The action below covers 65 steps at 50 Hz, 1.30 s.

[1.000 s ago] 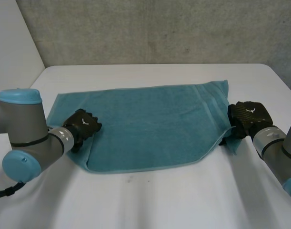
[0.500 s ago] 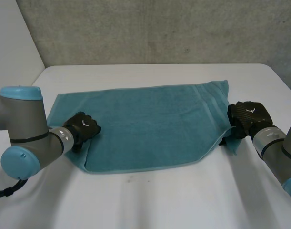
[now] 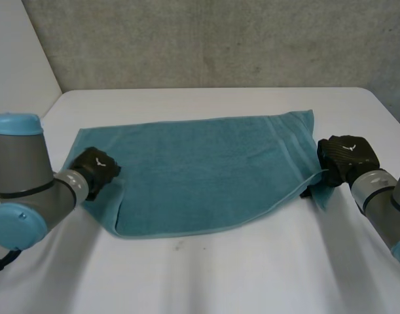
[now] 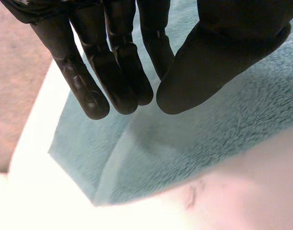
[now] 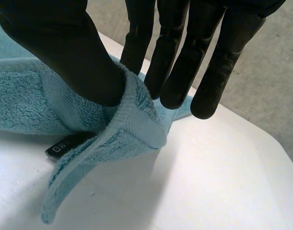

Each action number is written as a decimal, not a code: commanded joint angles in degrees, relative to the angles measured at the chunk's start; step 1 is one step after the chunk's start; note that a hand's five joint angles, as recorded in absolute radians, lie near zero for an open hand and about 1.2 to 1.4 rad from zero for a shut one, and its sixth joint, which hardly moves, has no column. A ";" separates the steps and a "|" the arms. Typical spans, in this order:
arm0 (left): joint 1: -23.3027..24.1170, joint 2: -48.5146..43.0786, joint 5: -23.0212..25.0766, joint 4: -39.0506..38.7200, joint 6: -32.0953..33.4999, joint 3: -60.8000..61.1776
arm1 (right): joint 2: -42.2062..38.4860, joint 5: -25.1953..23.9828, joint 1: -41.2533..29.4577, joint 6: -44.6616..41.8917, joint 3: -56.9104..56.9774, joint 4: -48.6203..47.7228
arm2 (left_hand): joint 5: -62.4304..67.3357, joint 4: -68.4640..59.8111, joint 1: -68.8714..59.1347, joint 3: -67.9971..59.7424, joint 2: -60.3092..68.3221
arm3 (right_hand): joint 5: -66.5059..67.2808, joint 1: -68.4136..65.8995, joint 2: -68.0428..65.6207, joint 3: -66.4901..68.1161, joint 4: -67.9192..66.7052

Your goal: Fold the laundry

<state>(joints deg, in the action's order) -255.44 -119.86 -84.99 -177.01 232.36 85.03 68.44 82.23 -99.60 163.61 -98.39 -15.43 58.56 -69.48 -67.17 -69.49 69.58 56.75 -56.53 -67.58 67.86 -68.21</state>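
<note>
One teal towel (image 3: 200,171): left robot hand (image 3: 95,169) had shifted frame-left, fingers loose; right robot hand (image 3: 345,157) pinched its edge.

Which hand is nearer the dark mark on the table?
Left. The left hand is at the left end of the towel, near the mark; the right hand pinches its right corner, farther away.

One teal towel (image 3: 206,170), one white table (image 3: 219,275), two hands: left hand (image 3: 95,169), right hand (image 3: 347,156).
</note>
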 commanded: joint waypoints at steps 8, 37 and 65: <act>-2.26 7.36 9.14 -4.58 -0.76 8.22 | 1.34 -0.23 -0.60 0.04 0.40 0.40 | -33.79 34.71 32.39 34.72 -34.80 | 13.25 -23.47 -12.42 12.14 -11.79; -2.08 -8.90 12.66 6.41 0.20 -8.56 | 0.55 -0.32 -0.69 -1.10 -0.31 0.67 | -31.94 32.86 30.54 32.87 -32.95 | 13.25 -23.47 -12.42 12.14 -11.79; -2.26 -8.11 9.85 6.32 0.29 -8.39 | 0.55 -0.14 -0.69 -1.89 -0.57 0.67 | -11.11 12.04 9.72 12.05 -12.13 | 13.25 -23.47 -12.42 12.14 -11.79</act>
<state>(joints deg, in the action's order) -257.60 -128.08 -74.77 -170.72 232.64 76.49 68.96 82.08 -100.27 161.74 -98.85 -14.78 35.71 -45.78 -45.79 -45.79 45.79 56.75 -56.53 -67.58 67.87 -68.23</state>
